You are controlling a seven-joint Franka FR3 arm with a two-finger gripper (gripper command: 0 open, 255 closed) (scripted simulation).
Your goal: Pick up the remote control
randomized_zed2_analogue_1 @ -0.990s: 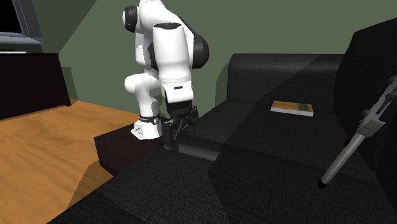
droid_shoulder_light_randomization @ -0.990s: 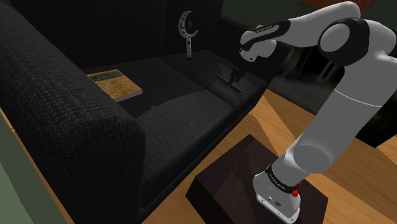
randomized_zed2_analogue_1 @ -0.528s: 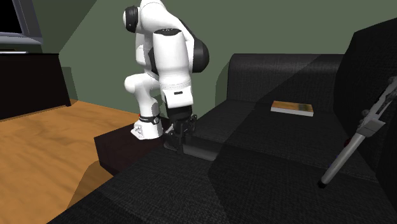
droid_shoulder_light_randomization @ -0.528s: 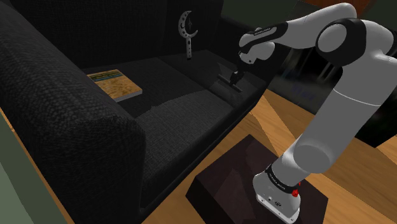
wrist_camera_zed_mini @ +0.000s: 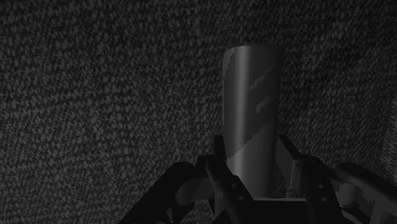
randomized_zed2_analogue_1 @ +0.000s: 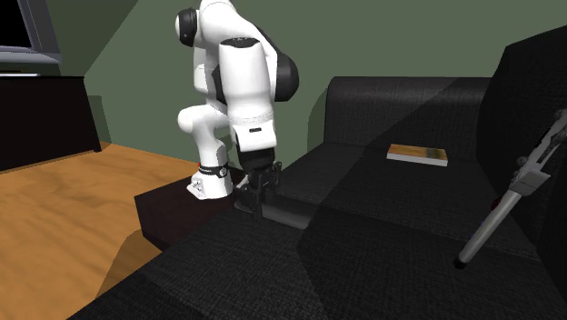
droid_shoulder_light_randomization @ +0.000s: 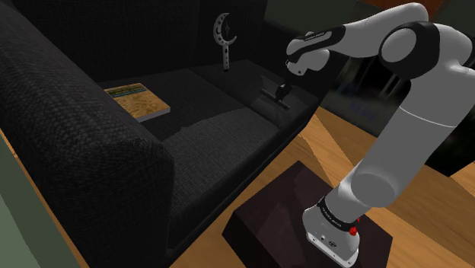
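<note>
The remote control (wrist_camera_zed_mini: 251, 108) is a long dark grey bar lying on the black sofa seat (droid_shoulder_light_randomization: 221, 126), near the seat's front edge. In the wrist view my gripper (wrist_camera_zed_mini: 251, 170) is shut on its near end, one black finger on each long side. In the shoulder view the gripper (droid_shoulder_light_randomization: 282, 93) points down onto the remote (droid_shoulder_light_randomization: 275, 103) at the cushion's right end. The second exterior view shows the gripper (randomized_zed2_analogue_1: 257, 189) low over the seat, and the remote (randomized_zed2_analogue_1: 289, 214) stretches away from it on the cushion.
A book (droid_shoulder_light_randomization: 137, 100) lies on the seat further along. A grey crescent-headed tool (droid_shoulder_light_randomization: 225, 42) leans against the sofa back. The dark stand box (droid_shoulder_light_randomization: 274, 221) sits on the wooden floor (droid_shoulder_light_randomization: 411, 175) in front of the sofa. A dark cabinet (randomized_zed2_analogue_1: 45, 118) stands far off.
The gripper came down a little onto the remote and its fingers closed on it. The remote has not moved.
</note>
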